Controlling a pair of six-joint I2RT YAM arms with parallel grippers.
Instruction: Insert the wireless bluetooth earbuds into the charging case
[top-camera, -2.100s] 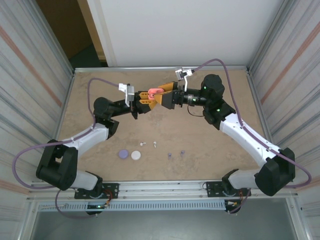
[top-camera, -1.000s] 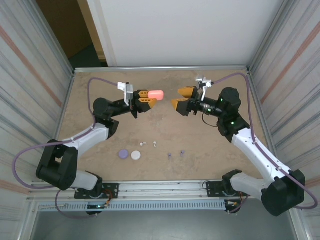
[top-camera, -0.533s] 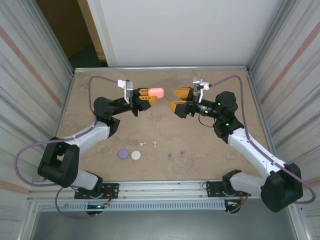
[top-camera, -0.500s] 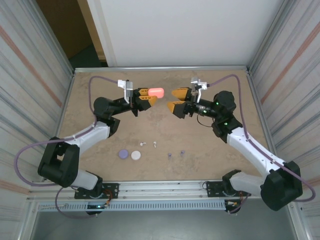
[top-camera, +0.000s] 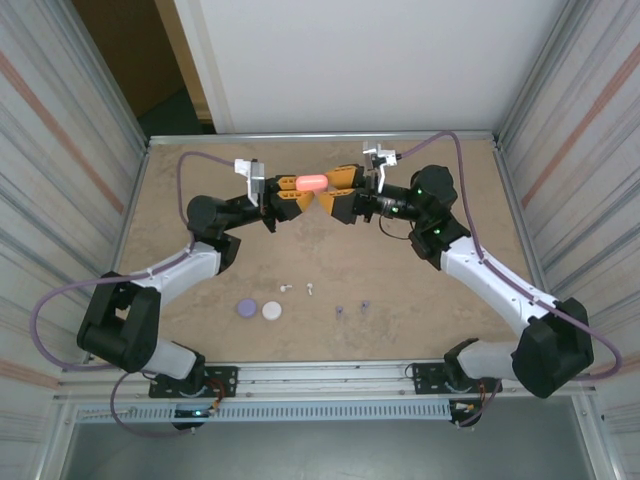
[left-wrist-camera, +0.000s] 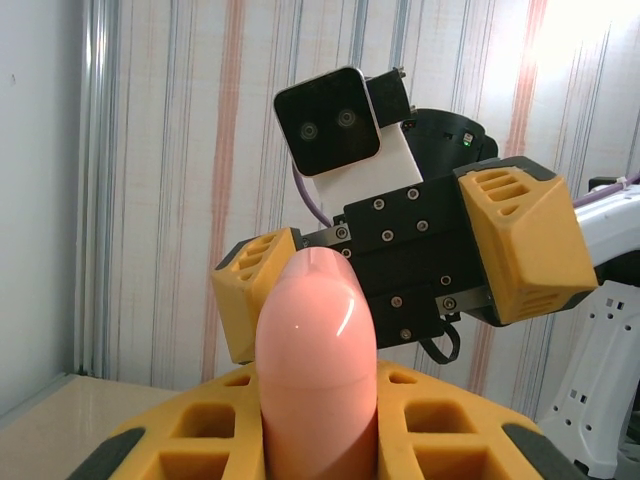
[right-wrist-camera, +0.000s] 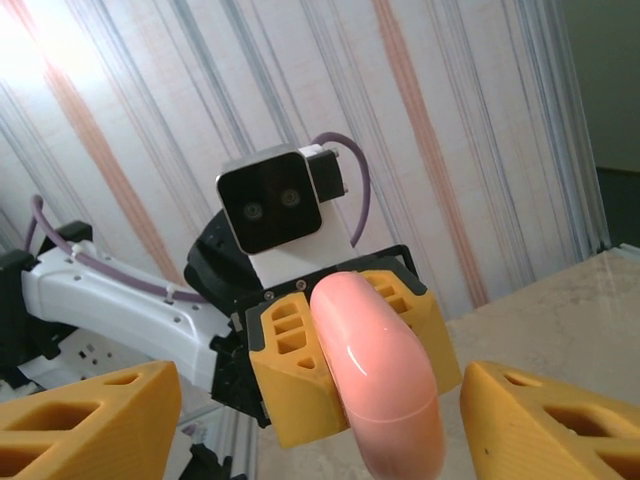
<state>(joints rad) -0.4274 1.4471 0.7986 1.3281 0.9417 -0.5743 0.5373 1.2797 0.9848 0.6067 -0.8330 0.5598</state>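
Tan stone-look table (top-camera: 200, 170) boxed in by metal-framed walls (top-camera: 60, 150), looking down from the overhead camera. In the upper middle of that frame the left gripper (top-camera: 295, 194) is pinching a pink case (top-camera: 311, 182) by one end and holding it up off the table. The case looks closed, so no clue what's inside. Facing it from the right is the right gripper (top-camera: 328, 192), jaws spread to either side of the case's free end, and its own wrist camera shows a gap on both sides. In the lower middle, a round purple case (top-camera: 245, 309) and a round white case (top-camera: 271, 311) sit side by side; can't tell their contents either. Just right of those lie two white earbuds (top-camera: 286, 287), then two purple earbuds (top-camera: 340, 311), all loose on the table, well apart from the raised grippers.
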